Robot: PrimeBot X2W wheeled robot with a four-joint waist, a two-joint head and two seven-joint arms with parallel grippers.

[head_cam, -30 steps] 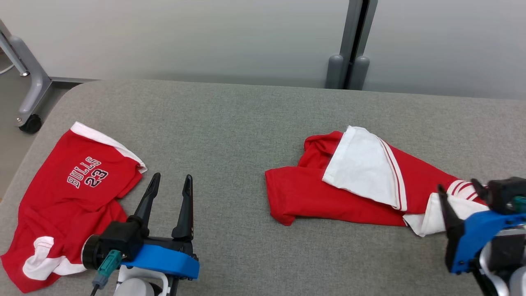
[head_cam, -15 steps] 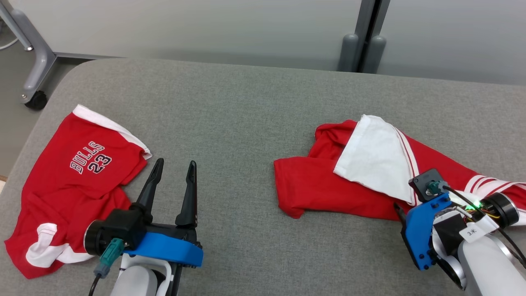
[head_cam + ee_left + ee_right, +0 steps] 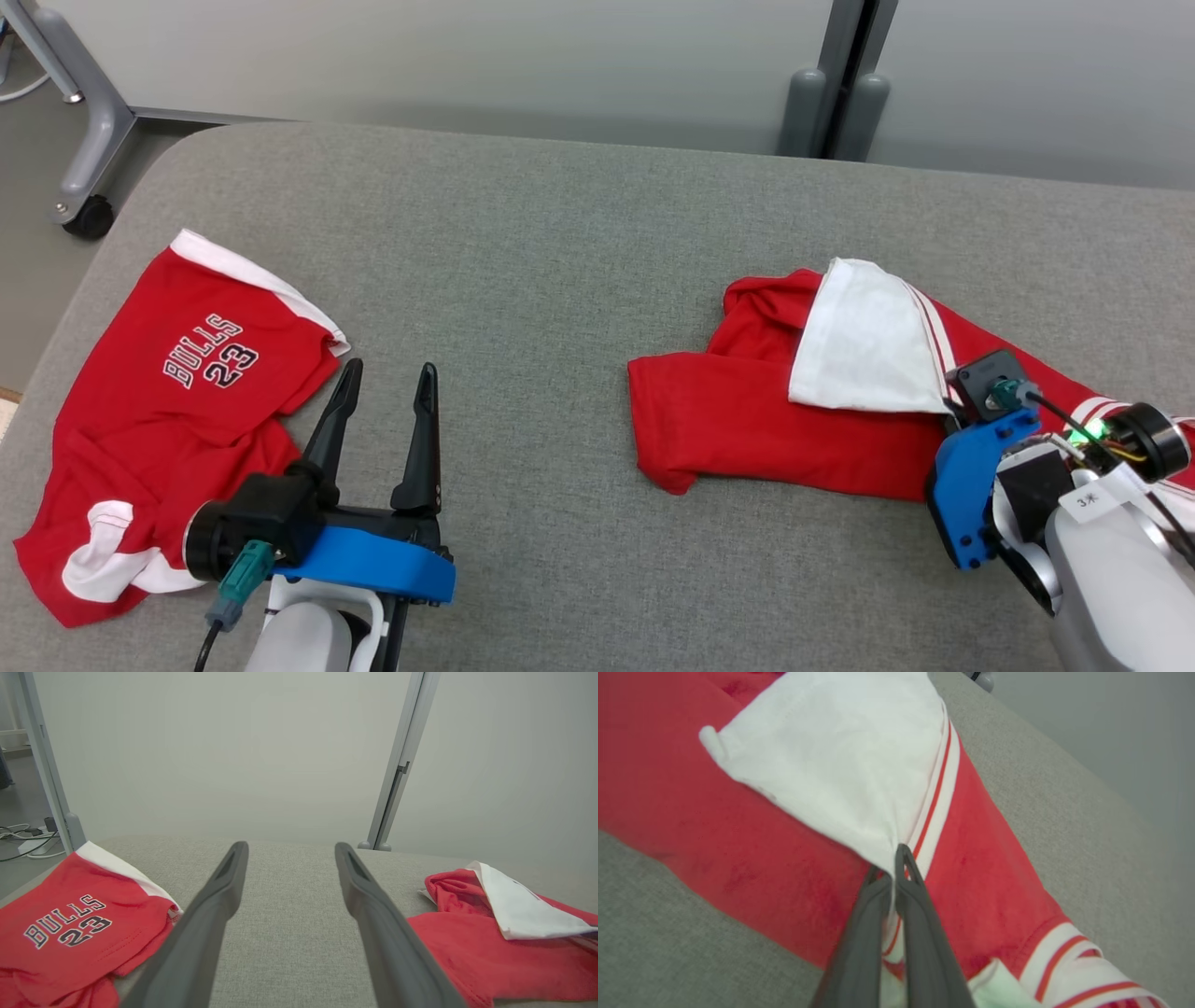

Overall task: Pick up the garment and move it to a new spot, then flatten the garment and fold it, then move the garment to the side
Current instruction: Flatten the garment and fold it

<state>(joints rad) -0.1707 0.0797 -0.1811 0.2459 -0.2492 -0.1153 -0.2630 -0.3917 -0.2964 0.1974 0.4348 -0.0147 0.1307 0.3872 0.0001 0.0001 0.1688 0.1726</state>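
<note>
A crumpled red garment (image 3: 747,429) with a white panel (image 3: 868,355) folded over it lies on the right of the grey table (image 3: 560,261). In the right wrist view, my right gripper (image 3: 899,858) is shut on the lower corner of that white panel (image 3: 840,765), beside its red and white stripes. The head view shows the right wrist (image 3: 980,485) bent down over the garment's right end, hiding the fingertips. My left gripper (image 3: 390,373) rests open over bare table at the lower left, holding nothing. The left wrist view shows the garment (image 3: 467,961) to the right of its fingers.
A second red garment (image 3: 168,411) printed "BULLS 23" lies flat near the table's left edge, just left of my left gripper. A wheeled metal frame leg (image 3: 89,187) stands off the back left corner. A grey post (image 3: 831,103) rises behind the table.
The head camera has shifted. My right gripper swung down from the garment's striped end onto the white panel's corner and shut on it. The left arm has not moved.
</note>
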